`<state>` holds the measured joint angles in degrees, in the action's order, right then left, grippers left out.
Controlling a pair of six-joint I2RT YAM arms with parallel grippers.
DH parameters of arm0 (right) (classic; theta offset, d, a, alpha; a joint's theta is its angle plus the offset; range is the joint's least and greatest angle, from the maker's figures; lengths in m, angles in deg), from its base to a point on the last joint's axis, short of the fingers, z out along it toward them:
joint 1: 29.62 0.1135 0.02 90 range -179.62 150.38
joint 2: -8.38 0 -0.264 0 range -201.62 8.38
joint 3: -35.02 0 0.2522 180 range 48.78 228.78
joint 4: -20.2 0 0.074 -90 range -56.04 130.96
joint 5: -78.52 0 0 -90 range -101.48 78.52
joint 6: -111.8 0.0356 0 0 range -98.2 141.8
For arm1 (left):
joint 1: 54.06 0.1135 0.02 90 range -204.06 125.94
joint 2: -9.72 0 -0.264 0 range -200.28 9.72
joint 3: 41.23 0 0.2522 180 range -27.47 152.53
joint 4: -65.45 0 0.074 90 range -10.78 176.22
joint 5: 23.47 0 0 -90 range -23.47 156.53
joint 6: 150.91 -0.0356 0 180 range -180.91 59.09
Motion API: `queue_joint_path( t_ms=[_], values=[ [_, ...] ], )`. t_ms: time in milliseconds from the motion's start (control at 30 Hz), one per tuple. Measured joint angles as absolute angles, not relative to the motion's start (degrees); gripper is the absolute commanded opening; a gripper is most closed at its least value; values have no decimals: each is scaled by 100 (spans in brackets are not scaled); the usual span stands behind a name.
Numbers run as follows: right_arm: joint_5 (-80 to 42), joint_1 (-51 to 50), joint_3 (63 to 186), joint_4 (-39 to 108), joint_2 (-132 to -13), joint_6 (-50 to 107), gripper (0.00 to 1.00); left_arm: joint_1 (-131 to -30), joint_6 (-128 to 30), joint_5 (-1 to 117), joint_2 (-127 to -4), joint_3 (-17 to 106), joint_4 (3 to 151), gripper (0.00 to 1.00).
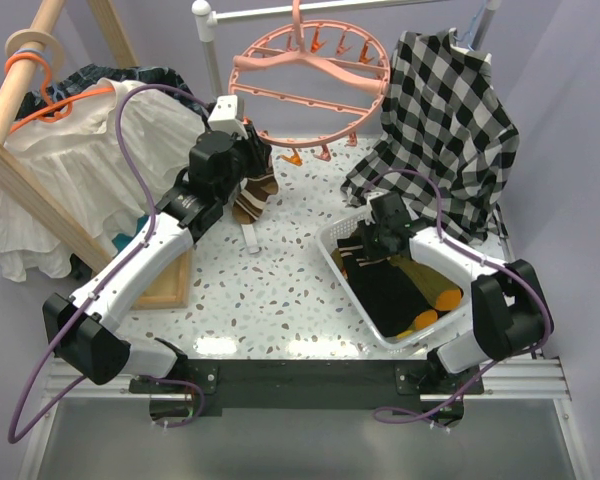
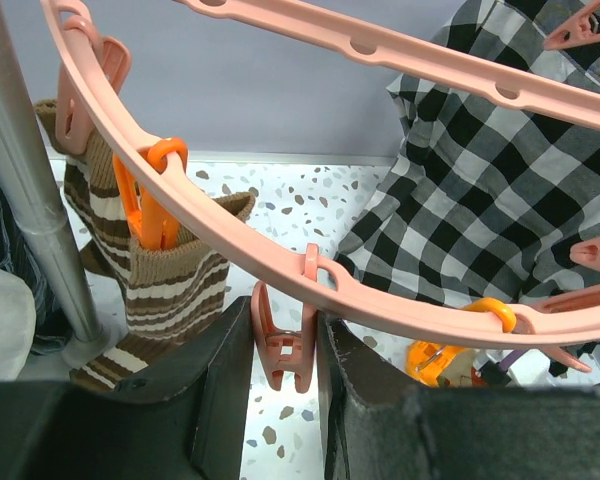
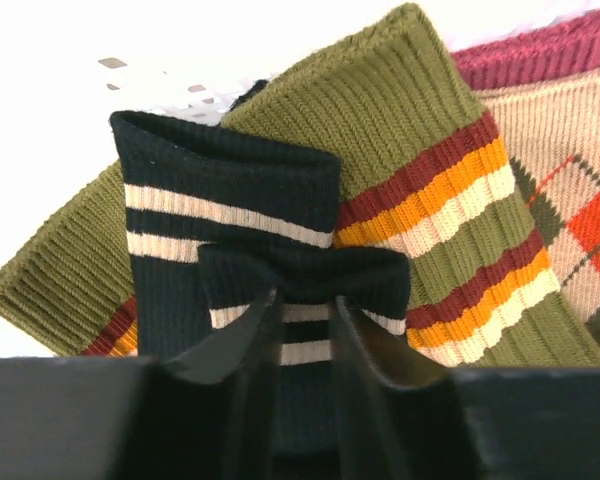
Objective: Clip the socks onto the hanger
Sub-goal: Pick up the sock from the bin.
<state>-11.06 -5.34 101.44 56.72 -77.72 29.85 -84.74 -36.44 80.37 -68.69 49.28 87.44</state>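
Brown sock (image 2: 175, 290) hangs vertical, cuff up.

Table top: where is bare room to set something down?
Bare speckled tabletop lies between the wooden frame and the white basket. Crowded: socks fill the basket, checked shirt at right, white blouse at left.

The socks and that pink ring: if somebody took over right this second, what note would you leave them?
Left gripper squeezes a pink clip on the hanger.
Right gripper pinches a fold of the dark striped sock in the basket.
Done: brown striped sock hangs from an orange clip.
Left: probably bring the dark sock to the held clip, then the other socks in the basket.
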Motion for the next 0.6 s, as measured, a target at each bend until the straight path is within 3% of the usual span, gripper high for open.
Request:
queue_joint_path(
  t_ms=[133,600],
  values=[
    [-1073,-526,10064,5611,-7750,2926,0,-8485,-3644,8037,-6869,4928,8744,0],
    [-1097,-523,9751,5382,-7003,2872,0,-8489,-3644,8033,-6869,4928,8744,0]
  ],
)
